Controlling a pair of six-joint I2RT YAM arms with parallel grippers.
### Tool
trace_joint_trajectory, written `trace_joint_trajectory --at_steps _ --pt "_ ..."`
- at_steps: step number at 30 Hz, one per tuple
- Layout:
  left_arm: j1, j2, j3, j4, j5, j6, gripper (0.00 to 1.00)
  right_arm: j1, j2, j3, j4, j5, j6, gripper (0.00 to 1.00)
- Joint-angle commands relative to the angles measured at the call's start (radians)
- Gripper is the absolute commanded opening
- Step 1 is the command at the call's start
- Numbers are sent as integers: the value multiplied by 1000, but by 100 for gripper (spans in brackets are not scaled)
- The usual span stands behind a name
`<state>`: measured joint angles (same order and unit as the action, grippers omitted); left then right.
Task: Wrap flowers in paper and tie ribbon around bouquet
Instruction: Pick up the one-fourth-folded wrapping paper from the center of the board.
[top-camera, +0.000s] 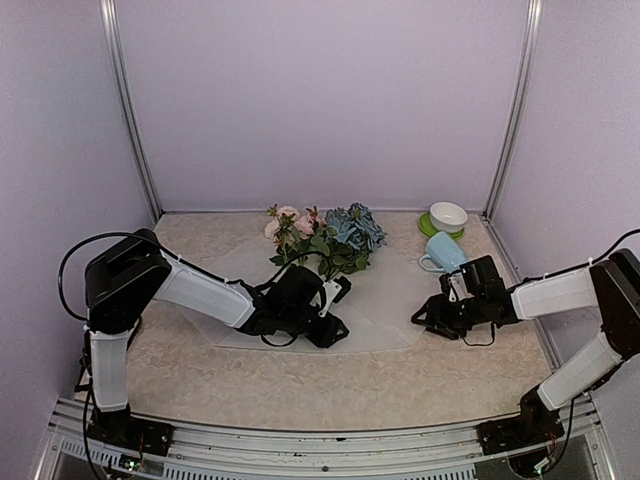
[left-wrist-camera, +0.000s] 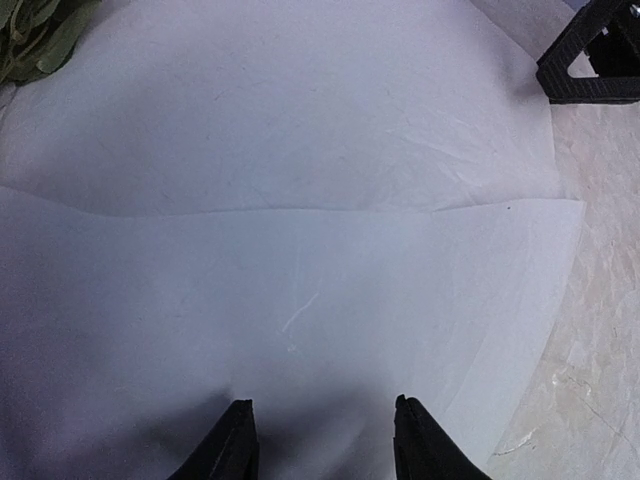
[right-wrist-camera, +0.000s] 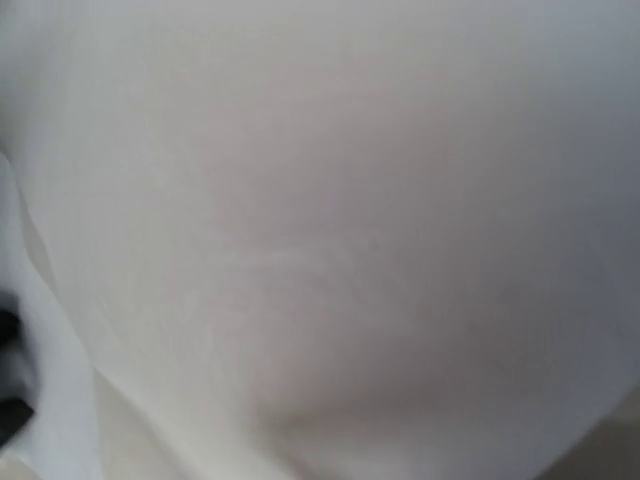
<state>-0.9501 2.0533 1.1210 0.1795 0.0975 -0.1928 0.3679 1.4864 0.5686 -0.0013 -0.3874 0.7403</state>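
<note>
The flowers (top-camera: 322, 235), pink roses and a blue hydrangea with green leaves, lie at the back middle. Their stems run toward me onto the paper (top-camera: 390, 320), a frosted sheet spread flat on the table. My left gripper (top-camera: 335, 328) rests low on the sheet just below the stems. In the left wrist view the left gripper (left-wrist-camera: 322, 405) stands open over the paper (left-wrist-camera: 300, 150), where one layer's edge crosses another. My right gripper (top-camera: 425, 320) sits at the sheet's right edge. The paper (right-wrist-camera: 320, 240) blankets the right wrist view and hides those fingers. The ribbon is out of view.
A light blue mug (top-camera: 443, 252) lies on its side behind the right gripper. A white bowl on a green saucer (top-camera: 447, 217) stands in the back right corner. Metal posts and pale walls enclose the marbled table (top-camera: 300, 385).
</note>
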Motion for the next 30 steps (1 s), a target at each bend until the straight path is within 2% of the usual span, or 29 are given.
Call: trace_joint_trajectory --at_steps 1,7,12,16,20,26,28,30 --pt "4 67 -49 -172 6 -13 46 -9 -37 -108 143 51 163 54" --pt "2 58 -47 -179 0 -14 46 -9 -4 -135 279 33 264 55" --pt "2 51 -45 -182 -4 -12 46 -9 -21 -247 471 24 430 56" --pt "2 58 -36 -187 -3 -11 46 -9 -8 -248 532 22 442 53" --pt "2 58 -37 -185 -7 -13 46 -9 4 -237 558 14 445 39" --pt "2 51 -38 -174 -12 -15 46 -8 10 -192 456 72 346 6" --pt "2 39 -39 -167 -18 -14 46 -9 -7 -183 415 97 320 0" --pt "5 23 -44 -157 -27 -13 46 -5 -34 -179 381 122 300 0"
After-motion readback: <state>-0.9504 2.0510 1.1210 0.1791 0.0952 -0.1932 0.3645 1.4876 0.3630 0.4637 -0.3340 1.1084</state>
